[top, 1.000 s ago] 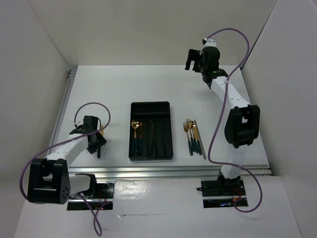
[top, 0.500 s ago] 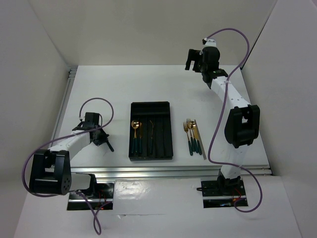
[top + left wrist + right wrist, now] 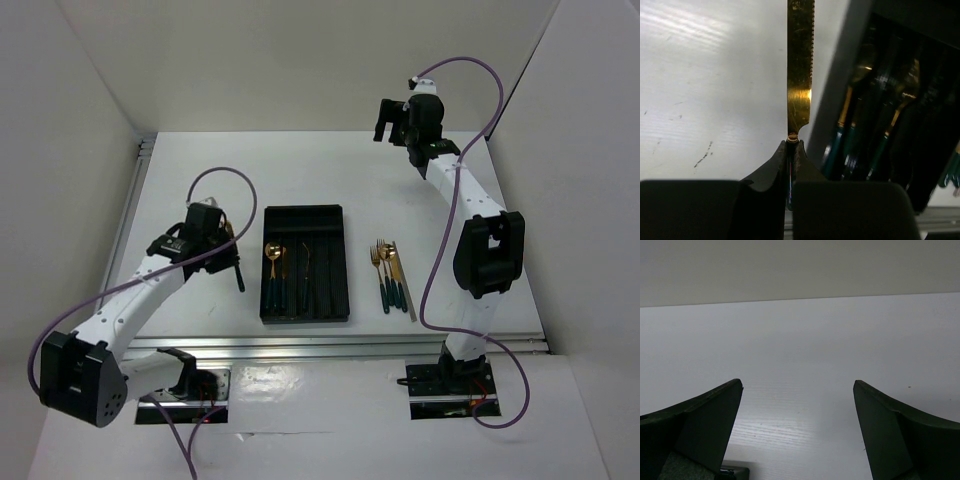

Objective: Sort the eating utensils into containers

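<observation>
The left gripper has swung beside the tray, pinching a knife by its handle, blade ahead; the right gripper hangs spread.

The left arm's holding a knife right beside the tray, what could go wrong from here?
The knife is pinched by the left gripper on its thin handle, so the long blade might swivel. It hangs just outside the tray and could clip its wall. It may also land on the utensils already inside.

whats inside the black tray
Three gold-headed, green-handled utensils lie in the tray, left to middle; one is a spoon. Right compartments are too dark to judge. From the wrist, the left pincer hides its near end.
</observation>
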Motion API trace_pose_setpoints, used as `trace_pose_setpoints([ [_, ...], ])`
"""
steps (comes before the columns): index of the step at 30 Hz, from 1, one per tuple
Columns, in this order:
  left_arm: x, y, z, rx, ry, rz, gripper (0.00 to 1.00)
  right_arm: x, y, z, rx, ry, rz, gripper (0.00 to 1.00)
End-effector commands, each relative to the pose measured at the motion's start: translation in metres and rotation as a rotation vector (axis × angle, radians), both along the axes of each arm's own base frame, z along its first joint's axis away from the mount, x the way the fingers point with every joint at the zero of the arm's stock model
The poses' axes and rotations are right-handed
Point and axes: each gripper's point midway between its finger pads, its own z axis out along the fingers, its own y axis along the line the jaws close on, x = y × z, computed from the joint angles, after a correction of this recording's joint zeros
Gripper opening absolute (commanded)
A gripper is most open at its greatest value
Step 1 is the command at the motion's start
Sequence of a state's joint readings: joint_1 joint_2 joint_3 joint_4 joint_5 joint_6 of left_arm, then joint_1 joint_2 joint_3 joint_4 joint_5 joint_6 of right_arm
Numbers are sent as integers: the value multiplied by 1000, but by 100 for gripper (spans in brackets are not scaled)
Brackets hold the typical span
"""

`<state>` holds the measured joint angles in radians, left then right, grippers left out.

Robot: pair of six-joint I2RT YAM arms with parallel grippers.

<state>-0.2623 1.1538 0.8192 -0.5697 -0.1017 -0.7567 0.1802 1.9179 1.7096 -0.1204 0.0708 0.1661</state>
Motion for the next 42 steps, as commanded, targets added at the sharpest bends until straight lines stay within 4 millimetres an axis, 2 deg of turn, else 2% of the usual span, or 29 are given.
trace_pose_setpoints([
  [1, -2, -30, 22, -15, -9, -174, 0, 5, 0, 27, 6, -58, 6, 100],
  [3, -1, -53, 28, -26, -33, -260, 0, 5, 0, 27, 6, -58, 6, 100],
  [5, 5, -67, 31, -31, -49, -294, 0, 4, 0, 32, 8, -67, 6, 100],
  [7, 9, -88, 32, -64, -69, -349, 0, 3, -2, 28, 3, -59, -3, 100],
  [10, 12, -111, 30, -97, -89, -397, 0, 3, -2, 28, 3, -59, -3, 100],
  [14, 17, -130, 21, -118, -70, -418, 0, 3, -2, 28, 3, -59, -3, 100],
  [15, 17, -130, 11, -108, -42, -417, 0, 3, -2, 35, 7, -76, -3, 100],
  [19, 23, -140, 6, -126, -27, -398, 0, 2, -2, 31, 5, -68, -3, 100],
  [22, 26, -138, 0, -125, -7, -344, 0, 2, -2, 31, 5, -68, -3, 100],
  [24, 23, -135, -7, -132, 15, -301, 0, 2, -2, 31, 5, -68, -3, 100],
  [27, 21, -142, -11, -152, 22, -290, 0, 2, -3, 31, 2, -68, -12, 100],
  [30, 16, -146, -26, -130, 52, -303, 0, 4, -3, 26, 1, -59, -12, 100],
  [34, 12, -145, -41, -75, 99, -300, 0, 4, -3, 26, 1, -59, -12, 100],
  [38, 9, -136, -50, -24, 134, -279, 0, 4, -3, 26, 1, -59, -12, 100],
  [42, 12, -133, -47, -17, 118, -260, 0, 4, -3, 26, 1, -59, -12, 100],
])
